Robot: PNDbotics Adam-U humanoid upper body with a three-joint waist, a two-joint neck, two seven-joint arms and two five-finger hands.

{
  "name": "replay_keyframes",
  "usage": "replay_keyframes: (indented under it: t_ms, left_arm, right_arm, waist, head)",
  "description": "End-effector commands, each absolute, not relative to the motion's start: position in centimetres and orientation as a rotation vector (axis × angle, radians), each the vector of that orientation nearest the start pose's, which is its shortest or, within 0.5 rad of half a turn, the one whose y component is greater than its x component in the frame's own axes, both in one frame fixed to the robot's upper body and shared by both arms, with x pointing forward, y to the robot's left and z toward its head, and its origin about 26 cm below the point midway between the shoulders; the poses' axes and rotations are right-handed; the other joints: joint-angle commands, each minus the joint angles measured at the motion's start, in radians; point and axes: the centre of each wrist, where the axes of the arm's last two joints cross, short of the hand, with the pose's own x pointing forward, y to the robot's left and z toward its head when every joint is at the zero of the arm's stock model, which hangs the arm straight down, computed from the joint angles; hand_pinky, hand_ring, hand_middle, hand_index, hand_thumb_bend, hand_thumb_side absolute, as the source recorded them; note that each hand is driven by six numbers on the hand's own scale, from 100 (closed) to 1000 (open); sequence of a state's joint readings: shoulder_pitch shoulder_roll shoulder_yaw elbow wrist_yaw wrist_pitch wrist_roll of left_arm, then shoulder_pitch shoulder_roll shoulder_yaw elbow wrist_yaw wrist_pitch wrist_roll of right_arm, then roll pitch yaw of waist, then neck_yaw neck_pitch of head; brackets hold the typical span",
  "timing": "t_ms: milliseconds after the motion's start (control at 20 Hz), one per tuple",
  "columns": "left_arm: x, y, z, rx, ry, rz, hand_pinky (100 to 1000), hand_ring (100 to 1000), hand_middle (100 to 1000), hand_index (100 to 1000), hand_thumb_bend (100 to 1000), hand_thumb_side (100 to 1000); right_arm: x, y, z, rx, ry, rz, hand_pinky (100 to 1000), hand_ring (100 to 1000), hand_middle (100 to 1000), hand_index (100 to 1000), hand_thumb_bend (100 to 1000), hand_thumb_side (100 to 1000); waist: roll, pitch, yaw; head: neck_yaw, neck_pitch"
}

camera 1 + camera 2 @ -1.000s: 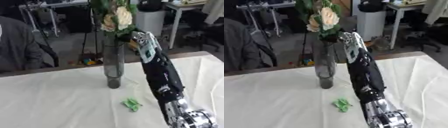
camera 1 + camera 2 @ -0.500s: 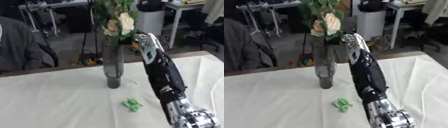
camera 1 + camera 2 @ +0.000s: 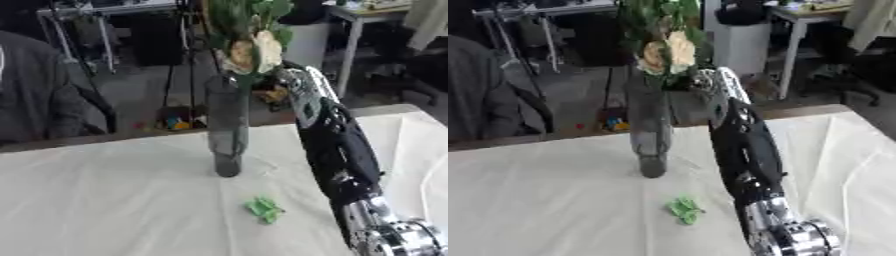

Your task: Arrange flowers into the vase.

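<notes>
One bunch of flowers [image 3: 249, 47] already stands in the tall grey vase [image 3: 227, 130], just to the left of the right hand [image 3: 291, 82], which reaches up beside the vase's mouth; whether its fingers are curled on the stems or spread I cannot tell. Most of the task looks done, judging by the blooms above the rim; a small green scrap [image 3: 263, 208] lies on the white tablecloth [image 3: 105, 200] below the forearm, and the hand has yet to come away.
</notes>
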State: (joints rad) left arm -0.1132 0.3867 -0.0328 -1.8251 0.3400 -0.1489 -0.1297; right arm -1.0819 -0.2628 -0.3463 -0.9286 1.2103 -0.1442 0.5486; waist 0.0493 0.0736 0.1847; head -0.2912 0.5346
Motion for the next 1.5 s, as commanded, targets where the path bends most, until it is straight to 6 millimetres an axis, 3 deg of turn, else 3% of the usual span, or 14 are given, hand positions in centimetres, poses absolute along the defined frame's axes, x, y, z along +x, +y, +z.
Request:
replay_keyframes:
  t_ms: [50, 400, 450, 500, 600, 700, 1050, 1400, 1500]
  left_arm:
    - [29.5, 30.2, 11.7, -0.158, -2.050, -0.321, 763, 706, 624, 766, 605, 950]
    - [29.4, 30.4, 11.6, -0.151, -2.043, -0.319, 763, 705, 624, 766, 606, 951]
    - [29.4, 30.4, 11.6, -0.150, -2.041, -0.319, 763, 705, 624, 766, 606, 951]
    - [29.4, 30.4, 11.6, -0.150, -2.040, -0.320, 763, 705, 624, 767, 605, 952]
    - [29.4, 30.4, 11.5, -0.150, -2.038, -0.322, 763, 704, 624, 767, 605, 952]
    - [29.4, 30.5, 11.5, -0.147, -2.037, -0.321, 764, 704, 624, 767, 605, 952]
    - [29.4, 30.6, 11.4, -0.142, -2.031, -0.322, 764, 703, 623, 767, 606, 952]
    - [29.4, 30.8, 11.3, -0.137, -2.025, -0.323, 764, 702, 623, 767, 605, 954]
    - [29.4, 30.8, 11.3, -0.136, -2.024, -0.323, 764, 702, 623, 767, 606, 954]
  right_arm:
    - [48.9, -28.9, 27.4, -0.914, -1.439, 1.174, 1000, 1000, 1000, 910, 371, 955]
    - [49.1, -29.1, 27.7, -0.875, -1.434, 1.207, 1000, 1000, 1000, 913, 414, 997]
    - [49.1, -29.0, 27.7, -0.870, -1.441, 1.213, 1000, 1000, 1000, 913, 442, 998]
    - [49.2, -28.9, 27.7, -0.861, -1.449, 1.226, 1000, 1000, 1000, 905, 607, 970]
    - [49.4, -28.7, 27.3, -0.834, -1.453, 1.265, 1000, 1000, 1000, 913, 679, 921]
    - [49.6, -28.6, 26.7, -0.801, -1.449, 1.310, 1000, 1000, 1000, 917, 697, 915]
    - [49.9, -29.1, 25.0, -0.693, -1.477, 1.355, 1000, 1000, 1000, 907, 667, 947]
    - [49.9, -29.9, 24.9, -0.668, -1.479, 1.350, 1000, 1000, 1000, 908, 654, 955]
    - [49.8, -30.1, 25.4, -0.675, -1.500, 1.320, 1000, 1000, 997, 876, 608, 982]
  waist:
    - [-0.002, -0.016, 0.000]
    - [-0.012, -0.021, -0.005]
    - [-0.013, -0.022, -0.006]
    - [-0.015, -0.023, -0.007]
    - [-0.018, -0.024, -0.009]
    - [-0.021, -0.026, -0.010]
    - [-0.028, -0.030, -0.014]
    - [-0.033, -0.032, -0.016]
    - [-0.034, -0.033, -0.016]
  head:
    - [0.005, -0.005]
    - [0.008, -0.003]
    - [0.009, -0.003]
    - [0.009, -0.002]
    - [0.008, -0.002]
    - [0.008, -0.001]
    - [0.011, 0.001]
    - [0.013, 0.003]
    - [0.015, 0.002]
